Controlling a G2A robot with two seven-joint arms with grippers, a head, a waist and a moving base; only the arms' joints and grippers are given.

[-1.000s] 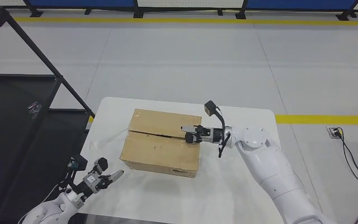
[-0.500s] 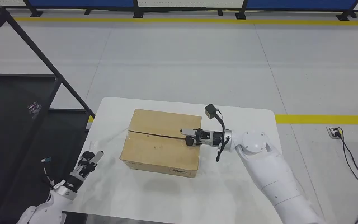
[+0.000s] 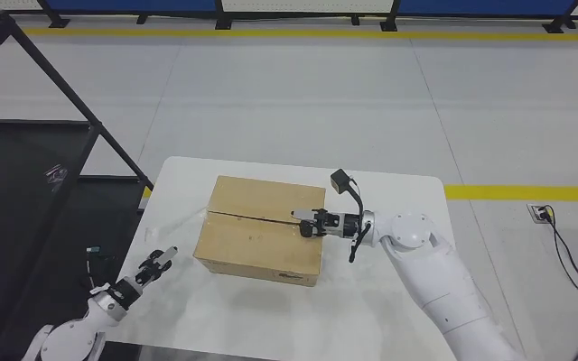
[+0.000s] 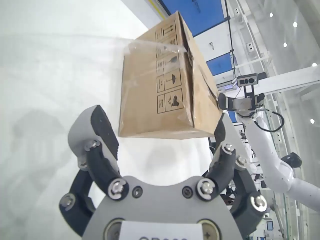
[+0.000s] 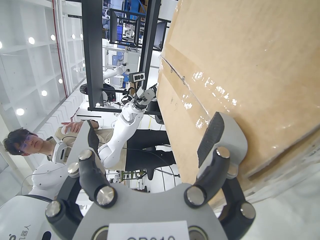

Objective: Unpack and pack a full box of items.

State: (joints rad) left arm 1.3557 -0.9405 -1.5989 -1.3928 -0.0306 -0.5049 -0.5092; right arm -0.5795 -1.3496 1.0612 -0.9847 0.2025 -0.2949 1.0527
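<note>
The left pincer (image 3: 161, 260) has swung toward the box (image 3: 262, 226), fingers apart. The right pincer (image 3: 302, 219), likewise apart, may skid on seemingly slick tape (image 5: 200, 96).

The plain tan cardboard box (image 3: 262, 230) bears black square handling symbols (image 4: 168, 86) on one side and glossy clear tape (image 5: 207, 88) along its seam; the white table (image 3: 397, 194) is unpatterned; my left gripper (image 4: 160, 113) is pale grey with black pads (image 4: 105, 131)
</note>
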